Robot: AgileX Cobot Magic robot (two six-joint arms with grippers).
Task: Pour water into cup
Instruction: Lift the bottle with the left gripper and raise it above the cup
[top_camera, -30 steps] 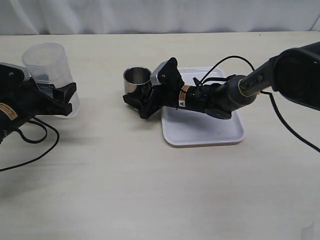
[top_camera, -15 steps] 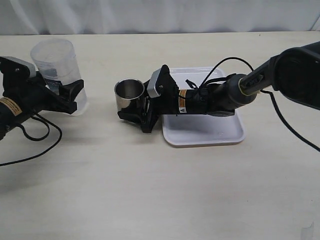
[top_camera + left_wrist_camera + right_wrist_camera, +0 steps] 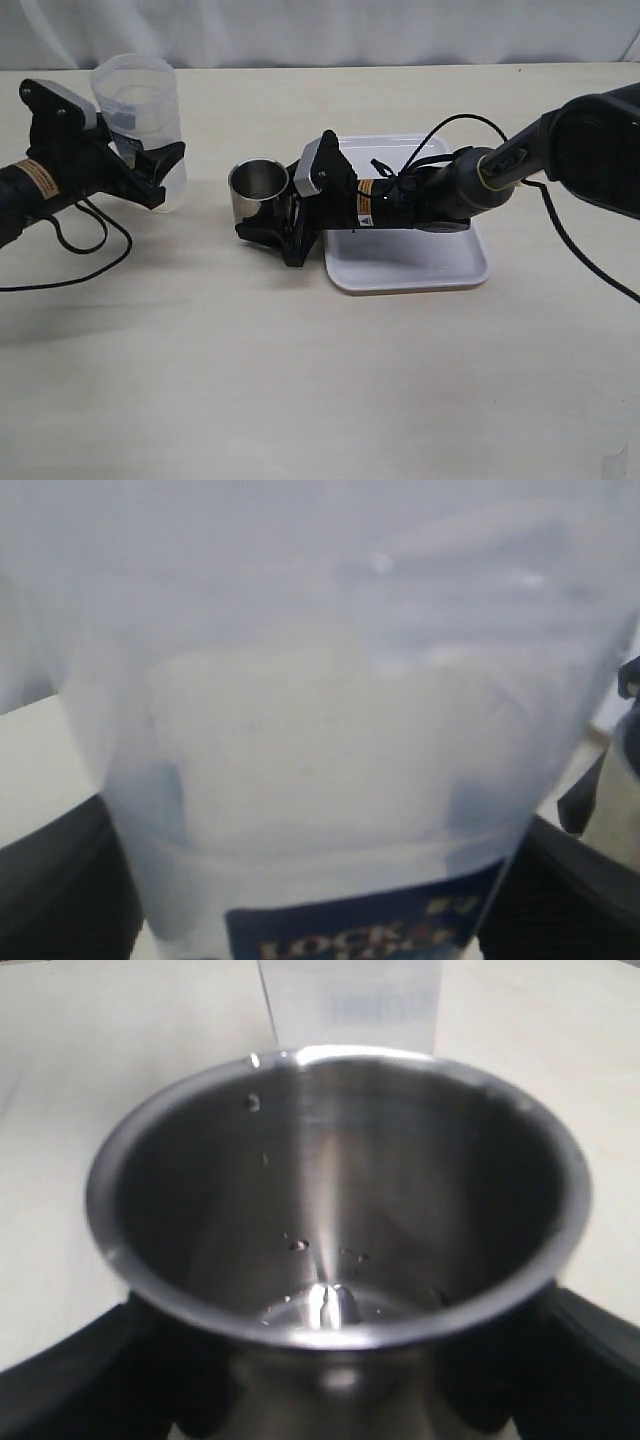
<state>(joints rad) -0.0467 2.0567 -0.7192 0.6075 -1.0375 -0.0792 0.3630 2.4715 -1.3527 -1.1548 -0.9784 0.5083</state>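
The tall translucent plastic container [image 3: 140, 125] with a blue-and-white label stands upright at the left, held by my left gripper [image 3: 150, 175], which is shut on it. It fills the left wrist view [image 3: 320, 730], where the water inside is hard to make out. The shiny steel cup [image 3: 258, 192] stands just left of the white tray, and my right gripper [image 3: 275, 225] is shut on its lower part. In the right wrist view the cup [image 3: 330, 1210] shows a few drops inside, with the container [image 3: 350, 1000] behind it.
A white rectangular tray [image 3: 420, 265] lies under the right arm, right of the cup. Black cables trail from both arms over the light tabletop [image 3: 300, 380]. A pale curtain backs the far table edge.
My left gripper has carried the container right and up, closer to the cup. My right gripper first moved the cup left and nearer, then stayed still over the last half second.
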